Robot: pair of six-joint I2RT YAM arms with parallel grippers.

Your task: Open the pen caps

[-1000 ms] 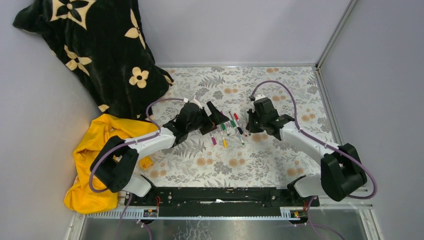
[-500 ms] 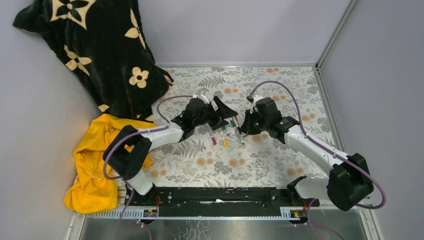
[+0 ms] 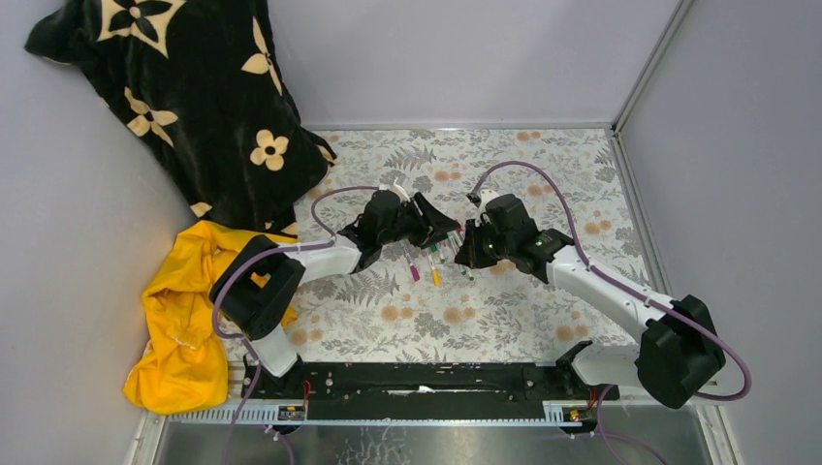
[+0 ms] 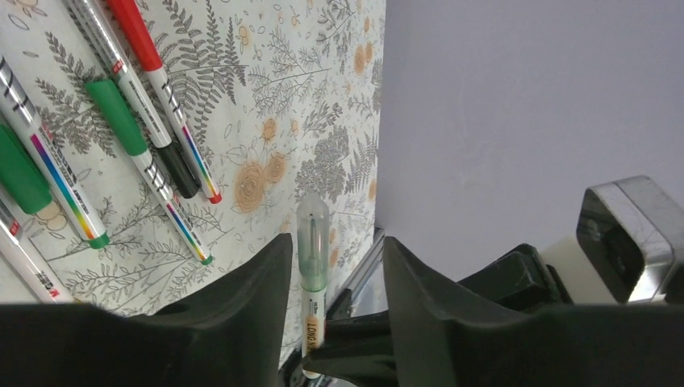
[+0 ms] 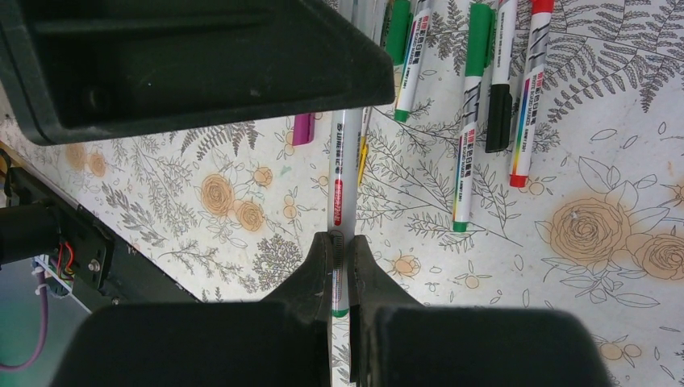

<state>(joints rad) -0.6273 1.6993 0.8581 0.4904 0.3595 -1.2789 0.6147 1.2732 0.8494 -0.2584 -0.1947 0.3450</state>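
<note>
No cap is seen to be off yet. One pen [image 5: 339,177] is held clear of the tabletop [image 3: 504,320], its whitish barrel clamped tight between the fingers of the right gripper [image 5: 339,246]. Its pale translucent cap [image 4: 312,242] is straddled by the left gripper [image 4: 336,242], whose jaws stand about half apart, with a gap visible on one side of the cap. No grip is shown there, so the first pull is judged to lie just ahead. The other pens are left lying together below the grippers, and each cap that can be made out there is seated: a red cap [image 4: 133,32], a green cap [image 4: 117,117], a black cap [image 4: 179,173], a magenta cap [image 5: 304,129]. Nearly the whole task is therefore judged to remain.

In the top view the held pen is hidden by the two grippers. In the right wrist view its capped end is covered by the left gripper's finger. The lying pens are cut off at the frame edges, so no full count can be made.
</note>
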